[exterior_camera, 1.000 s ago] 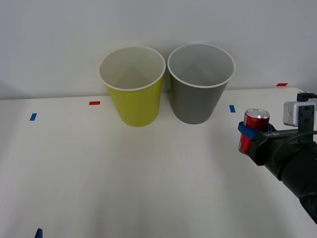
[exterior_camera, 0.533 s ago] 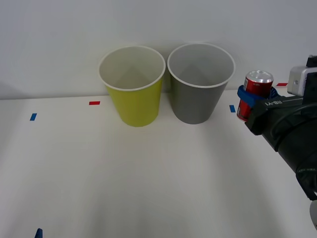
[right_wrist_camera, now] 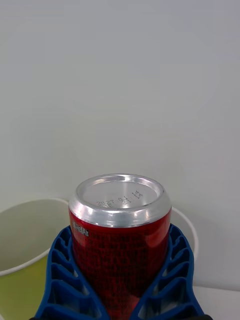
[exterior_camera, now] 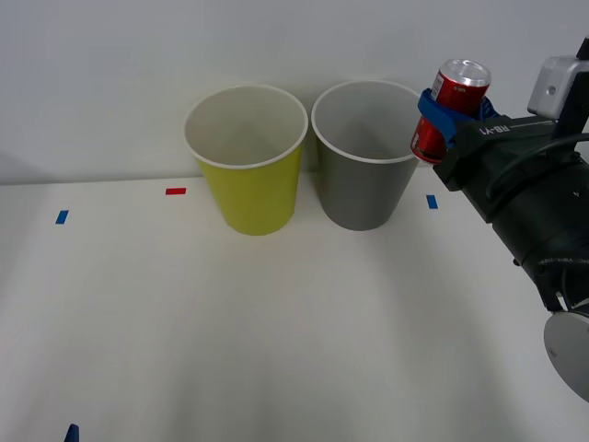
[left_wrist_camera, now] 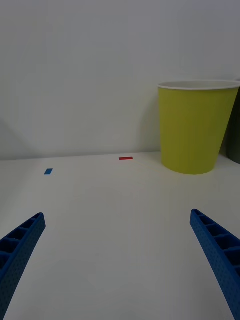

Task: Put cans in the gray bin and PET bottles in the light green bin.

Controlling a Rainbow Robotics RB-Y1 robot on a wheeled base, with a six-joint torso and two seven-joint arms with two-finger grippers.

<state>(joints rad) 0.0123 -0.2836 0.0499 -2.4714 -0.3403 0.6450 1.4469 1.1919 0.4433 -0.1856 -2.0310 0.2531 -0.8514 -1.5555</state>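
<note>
A small red can (exterior_camera: 448, 109) with silver ends is held in the air, my right gripper (exterior_camera: 440, 118) shut around its body. It hangs at rim height just right of the gray bin (exterior_camera: 371, 157), overlapping that bin's right rim. The right wrist view looks down on the can (right_wrist_camera: 120, 240) between the blue fingers (right_wrist_camera: 62, 280), with the light green bin (right_wrist_camera: 20, 250) behind. The light green bin (exterior_camera: 248, 161) stands left of the gray one, both upright at the back of the table. My left gripper (left_wrist_camera: 120, 260) stays open low over the table, facing the wall left of the light green bin (left_wrist_camera: 196, 127).
Small red tape (exterior_camera: 175, 191) and blue tape (exterior_camera: 61, 216) marks lie on the white table (exterior_camera: 276, 322), and another blue mark (exterior_camera: 431, 201) sits right of the gray bin. A plain wall rises right behind the bins.
My right gripper has lifted the can up and to the left, from low at the table's right side to rim height beside the gray bin. The left arm has not moved.
</note>
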